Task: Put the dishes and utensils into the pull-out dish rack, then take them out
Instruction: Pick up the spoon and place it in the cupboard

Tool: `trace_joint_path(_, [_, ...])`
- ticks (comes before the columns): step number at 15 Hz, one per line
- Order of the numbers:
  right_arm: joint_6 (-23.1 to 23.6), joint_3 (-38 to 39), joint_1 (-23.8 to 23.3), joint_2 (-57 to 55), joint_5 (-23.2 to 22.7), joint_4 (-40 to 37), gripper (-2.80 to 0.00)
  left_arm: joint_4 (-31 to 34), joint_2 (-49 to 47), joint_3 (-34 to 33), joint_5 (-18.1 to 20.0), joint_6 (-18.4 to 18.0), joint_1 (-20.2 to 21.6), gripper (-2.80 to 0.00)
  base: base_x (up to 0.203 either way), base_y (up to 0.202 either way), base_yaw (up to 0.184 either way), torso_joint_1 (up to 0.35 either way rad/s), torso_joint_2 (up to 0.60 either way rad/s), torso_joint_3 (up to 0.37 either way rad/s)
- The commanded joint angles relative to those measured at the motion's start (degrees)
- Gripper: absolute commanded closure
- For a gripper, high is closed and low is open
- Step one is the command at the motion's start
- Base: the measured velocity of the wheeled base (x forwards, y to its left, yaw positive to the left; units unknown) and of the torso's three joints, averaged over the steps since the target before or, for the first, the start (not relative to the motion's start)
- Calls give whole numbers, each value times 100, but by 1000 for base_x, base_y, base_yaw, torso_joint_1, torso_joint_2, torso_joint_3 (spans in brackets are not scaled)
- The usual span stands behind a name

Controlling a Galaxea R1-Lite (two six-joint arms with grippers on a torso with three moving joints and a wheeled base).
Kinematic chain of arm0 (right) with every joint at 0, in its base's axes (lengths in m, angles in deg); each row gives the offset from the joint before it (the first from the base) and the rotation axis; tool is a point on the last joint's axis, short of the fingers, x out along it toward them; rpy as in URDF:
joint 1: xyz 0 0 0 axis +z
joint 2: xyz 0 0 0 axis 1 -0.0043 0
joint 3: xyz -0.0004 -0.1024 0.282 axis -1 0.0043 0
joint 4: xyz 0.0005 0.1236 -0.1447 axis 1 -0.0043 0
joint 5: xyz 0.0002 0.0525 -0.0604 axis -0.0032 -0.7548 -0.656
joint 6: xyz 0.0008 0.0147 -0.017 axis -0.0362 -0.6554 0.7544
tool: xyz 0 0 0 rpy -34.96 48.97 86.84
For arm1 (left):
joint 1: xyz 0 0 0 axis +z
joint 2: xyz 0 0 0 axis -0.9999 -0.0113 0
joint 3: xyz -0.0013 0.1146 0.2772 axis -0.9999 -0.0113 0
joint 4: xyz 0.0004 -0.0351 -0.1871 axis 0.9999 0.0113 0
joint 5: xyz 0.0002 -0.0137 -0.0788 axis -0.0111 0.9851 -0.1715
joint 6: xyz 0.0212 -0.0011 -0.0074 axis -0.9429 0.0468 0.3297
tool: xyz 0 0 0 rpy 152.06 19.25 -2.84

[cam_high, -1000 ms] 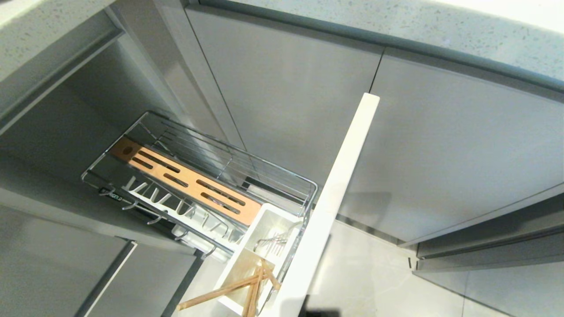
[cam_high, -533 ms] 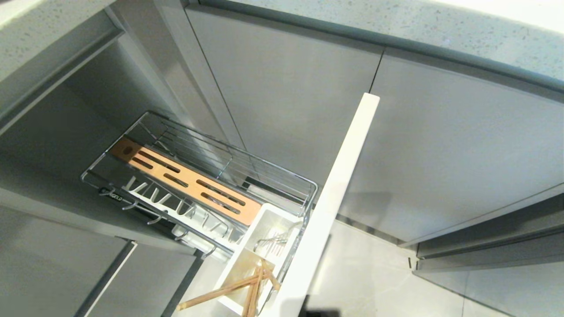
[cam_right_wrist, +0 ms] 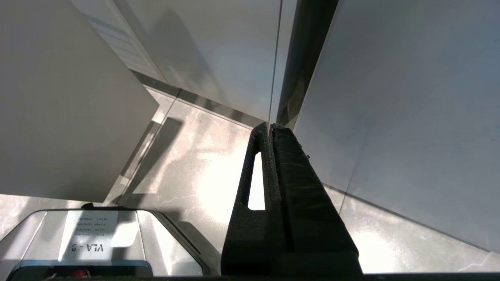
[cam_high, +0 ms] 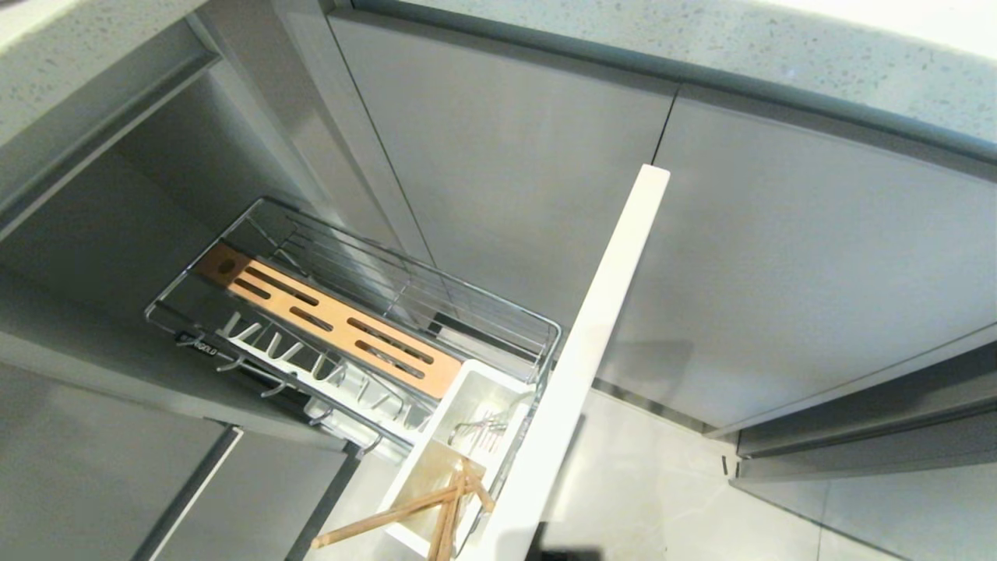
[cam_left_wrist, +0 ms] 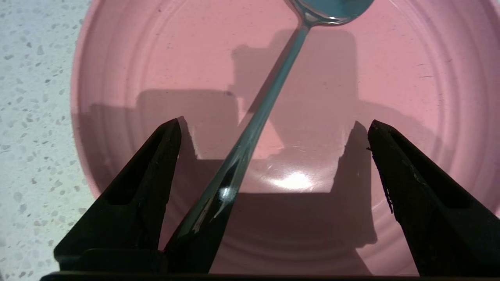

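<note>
One spoon lies on one pink plate on the speckled desk, between the left gripper's spread jaws. Rack: chopsticks in one tub. Right gripper: jaws pressed together.

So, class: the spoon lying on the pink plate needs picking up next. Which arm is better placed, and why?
Left. The left gripper hangs over the pink plate with fingers open either side of the spoon handle. The right gripper is shut, down by the cabinet fronts.
</note>
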Motion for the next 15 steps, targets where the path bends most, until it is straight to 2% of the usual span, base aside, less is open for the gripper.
trace_joint_path(1, [-1, 9, 2, -5, -1, 0, 0, 42, -19, -3, 21, 0, -63, -280, 0, 0, 0, 0, 0, 0])
trace_joint_path(3, [-1, 9, 2, -5, -1, 0, 0, 50, -19, -4, 13, -9, -81, -280, 0, 0, 0, 0, 0, 0])
trace_joint_path(4, [-1, 9, 2, -5, -1, 0, 0, 50, -19, -10, 13, -9, -81, 0, 0, 0, 0, 0, 0, 0])
trace_joint_path(15, [-1, 9, 2, -5, -1, 0, 0, 50, -19, -11, -5, 0, -81, 0, 0, 0, 0, 0, 0, 0])
